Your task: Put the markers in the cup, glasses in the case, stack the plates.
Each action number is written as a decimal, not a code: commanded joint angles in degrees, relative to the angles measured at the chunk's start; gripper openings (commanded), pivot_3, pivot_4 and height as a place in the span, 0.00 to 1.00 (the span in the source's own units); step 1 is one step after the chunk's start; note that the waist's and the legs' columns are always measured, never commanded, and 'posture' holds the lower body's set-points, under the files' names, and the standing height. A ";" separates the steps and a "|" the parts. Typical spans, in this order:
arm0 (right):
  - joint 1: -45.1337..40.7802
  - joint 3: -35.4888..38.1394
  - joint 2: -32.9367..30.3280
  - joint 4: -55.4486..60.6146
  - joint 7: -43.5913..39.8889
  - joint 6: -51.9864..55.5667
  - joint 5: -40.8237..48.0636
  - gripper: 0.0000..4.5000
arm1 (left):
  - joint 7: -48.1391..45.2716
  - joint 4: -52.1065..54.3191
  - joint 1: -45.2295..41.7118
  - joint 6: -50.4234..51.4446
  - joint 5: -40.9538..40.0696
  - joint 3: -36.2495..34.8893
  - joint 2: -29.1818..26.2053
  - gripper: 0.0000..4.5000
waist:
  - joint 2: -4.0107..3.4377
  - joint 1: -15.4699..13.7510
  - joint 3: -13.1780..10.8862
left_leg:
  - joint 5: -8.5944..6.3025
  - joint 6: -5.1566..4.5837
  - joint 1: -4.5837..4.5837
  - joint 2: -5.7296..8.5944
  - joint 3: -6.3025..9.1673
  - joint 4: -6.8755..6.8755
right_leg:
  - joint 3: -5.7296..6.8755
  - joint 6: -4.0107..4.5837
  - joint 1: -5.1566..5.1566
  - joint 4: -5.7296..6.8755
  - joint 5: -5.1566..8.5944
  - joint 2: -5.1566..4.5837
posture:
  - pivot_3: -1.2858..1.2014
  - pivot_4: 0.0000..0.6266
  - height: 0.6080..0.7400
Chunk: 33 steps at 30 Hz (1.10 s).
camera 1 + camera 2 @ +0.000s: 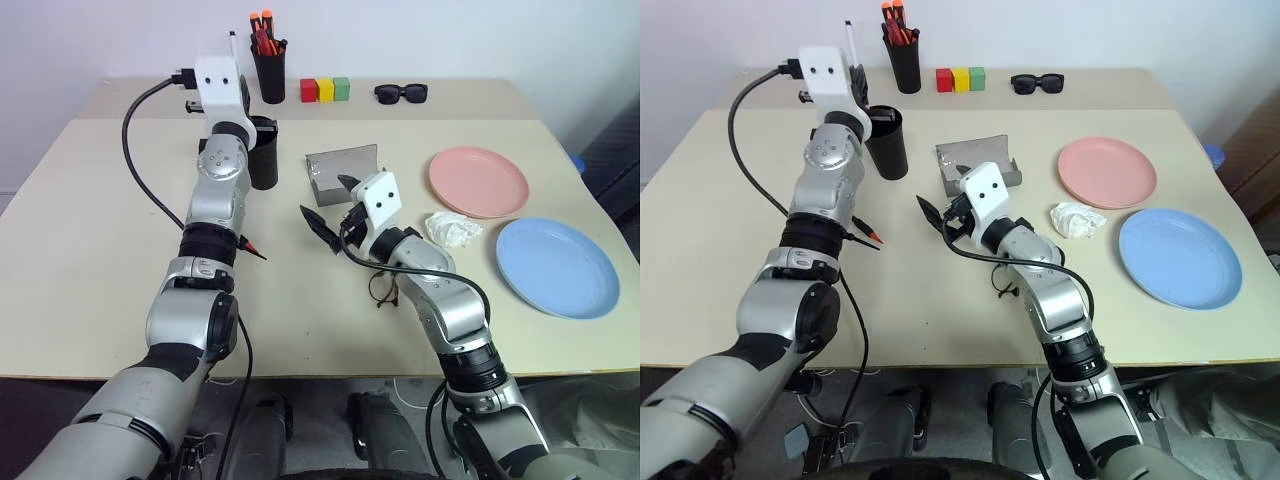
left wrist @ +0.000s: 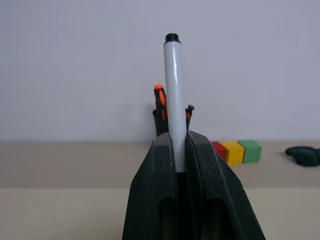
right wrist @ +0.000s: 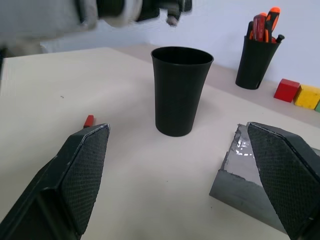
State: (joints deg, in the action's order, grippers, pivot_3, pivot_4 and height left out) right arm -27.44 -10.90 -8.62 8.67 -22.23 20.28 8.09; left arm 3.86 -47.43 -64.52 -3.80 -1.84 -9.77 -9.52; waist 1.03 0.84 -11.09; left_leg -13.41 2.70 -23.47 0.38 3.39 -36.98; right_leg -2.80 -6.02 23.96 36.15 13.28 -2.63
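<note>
Left eye view: blue plate nears table edge.

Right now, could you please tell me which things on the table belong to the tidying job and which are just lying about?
Job: white marker in the left tool, red marker, black cup, grey case, thin-framed glasses, pink plate, blue plate.
Lying about: back cup of pens, coloured blocks, sunglasses, crumpled tissue.

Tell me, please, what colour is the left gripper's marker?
The marker is white with a black tip, clearest in the left wrist view.
</note>
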 commanded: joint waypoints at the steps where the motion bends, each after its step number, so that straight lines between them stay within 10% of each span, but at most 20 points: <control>1: 0.04 -0.06 1.16 2.52 0.74 -1.30 -0.18 1.00 | -0.72 -4.84 -3.02 -5.06 0.06 0.24 0.02 0.01 | 0.00 0.01 0.00 | 0.00 0.00 0.00 0.00 0.00 0.00 | 0.00 0.00 0.00 0.00 0.00 0.00 | 0.52 0.24 1.00; 7: 1.05 -0.43 1.79 3.75 1.44 -0.83 -0.50 1.00 | -2.34 -8.80 -3.68 -7.22 -0.24 0.35 0.55 0.01 | 0.00 0.05 0.00 | 0.00 0.00 0.00 0.00 0.00 0.00 | 0.00 0.00 0.00 0.00 0.00 0.01 | 0.52 0.24 1.00; 15: 0.47 -0.42 1.93 3.05 1.15 -1.07 -0.42 1.00 | -0.44 -9.58 -3.69 -7.65 -0.59 -0.46 0.73 0.81 | 0.00 0.09 0.00 | 0.00 0.00 0.00 0.00 0.01 0.00 | 0.00 0.00 0.00 0.01 0.00 0.02 | 0.52 0.24 1.00; 25: 0.00 -0.64 1.92 2.60 0.53 -0.98 -0.58 1.00 | 3.04 3.56 -0.30 -0.09 -5.26 -5.35 -2.96 0.81 | 0.00 0.42 -0.01 | 0.00 0.00 0.00 -0.01 0.03 0.01 | 0.00 0.00 0.02 0.04 0.00 0.02 | 0.52 0.24 1.00; 33: 0.49 0.63 -0.05 2.19 -0.64 -0.83 -0.16 1.00 | 10.50 39.54 14.86 44.73 -6.12 -6.91 -6.86 0.99 | 0.00 1.20 -0.01 | 0.00 0.00 0.03 -0.02 0.08 0.02 | -0.01 0.00 0.05 0.19 0.00 0.01 | 0.52 0.24 1.00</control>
State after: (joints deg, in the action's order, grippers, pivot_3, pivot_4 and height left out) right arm -26.29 -10.80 -8.67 9.36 -22.45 20.36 7.54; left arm 12.57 -14.95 -49.43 31.99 -8.19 -17.04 -16.06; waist 1.03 2.04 -11.10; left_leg -13.41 2.70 -23.44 0.36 3.48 -36.98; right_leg -2.81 -6.02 24.00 36.35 13.28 -2.62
